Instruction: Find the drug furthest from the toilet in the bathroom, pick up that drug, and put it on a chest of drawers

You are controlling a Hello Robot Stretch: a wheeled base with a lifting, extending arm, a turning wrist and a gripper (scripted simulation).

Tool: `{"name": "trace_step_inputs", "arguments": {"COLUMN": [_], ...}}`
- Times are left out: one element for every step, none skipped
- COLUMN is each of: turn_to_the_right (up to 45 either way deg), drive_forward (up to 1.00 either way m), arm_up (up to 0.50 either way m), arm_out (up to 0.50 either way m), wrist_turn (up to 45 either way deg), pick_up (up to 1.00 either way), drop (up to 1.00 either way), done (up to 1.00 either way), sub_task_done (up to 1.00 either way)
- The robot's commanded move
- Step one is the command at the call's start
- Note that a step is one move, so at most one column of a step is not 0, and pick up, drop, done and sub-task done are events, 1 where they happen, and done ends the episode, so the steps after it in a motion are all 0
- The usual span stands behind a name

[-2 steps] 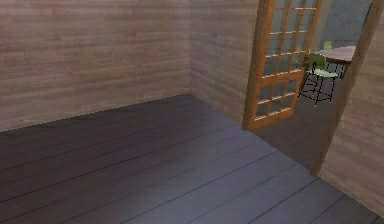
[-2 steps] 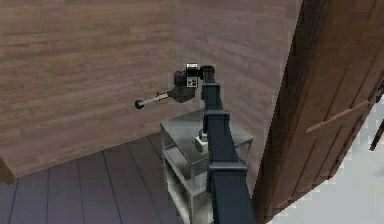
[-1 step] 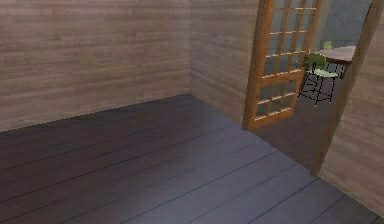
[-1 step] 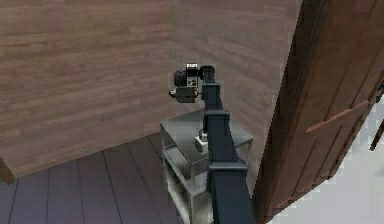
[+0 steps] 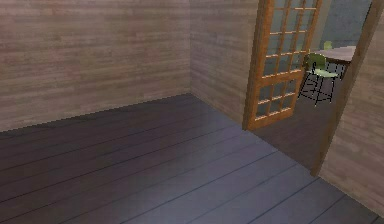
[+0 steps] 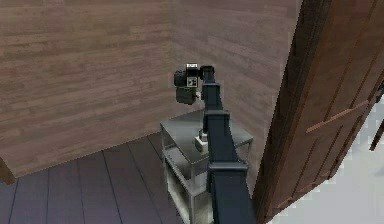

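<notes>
A small pale thing [image 6: 199, 146], maybe the drug, sits on top of a grey metal stand [image 6: 180, 165] with shelves, low in the middle of the arm side view. The dark arm [image 6: 222, 150] goes up right next to it. The gripper [image 6: 184, 84] is higher up, with the wooden wall [image 6: 80, 70] behind it. I cannot tell how its jaws stand, or whether it holds anything.

In the forward view, a dark plank floor [image 5: 150, 160] fills the bottom. At the upper right there is a door [image 5: 280, 60] with glass panes, and past it a chair [image 5: 318, 75] and a table [image 5: 342, 52].
</notes>
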Motion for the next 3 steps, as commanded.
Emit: {"name": "trace_step_inputs", "arguments": {"turn_to_the_right": [0.0,0.0,0.0], "drive_forward": [0.00,0.00,0.00], "arm_up": [-0.30,0.00,0.10], "arm_out": [0.00,0.00,0.00], "wrist_turn": [0.0,0.0,0.0], "pick_up": [0.00,1.00,0.00], "drop": [0.00,0.00,0.00], "done": [0.00,0.00,0.00], "sub_task_done": [0.00,0.00,0.00]}}
